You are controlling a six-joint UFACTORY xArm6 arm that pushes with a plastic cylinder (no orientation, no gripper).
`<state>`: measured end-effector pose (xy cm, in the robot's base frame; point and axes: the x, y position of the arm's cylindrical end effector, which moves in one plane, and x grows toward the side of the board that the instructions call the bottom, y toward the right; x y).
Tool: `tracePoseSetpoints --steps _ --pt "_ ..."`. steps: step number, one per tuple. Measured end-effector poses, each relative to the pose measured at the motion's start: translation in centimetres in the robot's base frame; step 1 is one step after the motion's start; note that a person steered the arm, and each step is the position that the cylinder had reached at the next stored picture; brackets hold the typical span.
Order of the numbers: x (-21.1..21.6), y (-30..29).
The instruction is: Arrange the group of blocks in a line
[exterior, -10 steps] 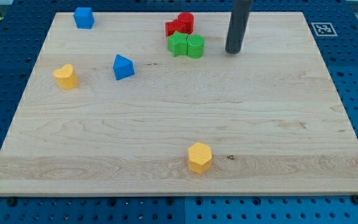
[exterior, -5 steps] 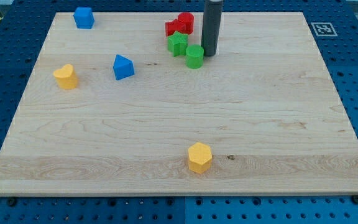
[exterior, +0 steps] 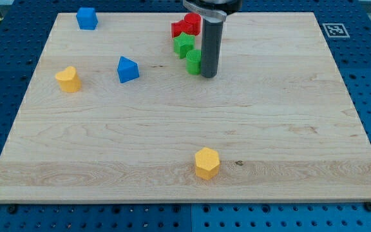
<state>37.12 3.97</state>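
Note:
My tip (exterior: 209, 75) rests on the board near the view's top centre, touching the right side of a green round block (exterior: 193, 62). A green star-shaped block (exterior: 183, 44) sits just above and left of it. Two red blocks (exterior: 187, 26) sit together above the green ones, one partly hidden behind the rod. A blue block (exterior: 127, 69) lies to the left, and a second blue block (exterior: 86, 17) sits at the top left. A yellow block (exterior: 68, 79) is at the left. A yellow hexagonal block (exterior: 207, 162) is near the bottom centre.
The wooden board (exterior: 288, 129) lies on a blue perforated table. A black-and-white marker tag (exterior: 335, 29) sits off the board's top right corner.
My tip moved left and then down the view, pushing the green round block down and left, away from the green star block. Other blocks have not moved.

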Motion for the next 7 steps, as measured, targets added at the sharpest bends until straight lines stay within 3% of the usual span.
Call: tracePoseSetpoints --steps 1,5,6,7 --pt "-1.2 -0.1" --pt "0.5 -0.8" --pt "-2.9 3.4" --pt "-9.1 5.6"
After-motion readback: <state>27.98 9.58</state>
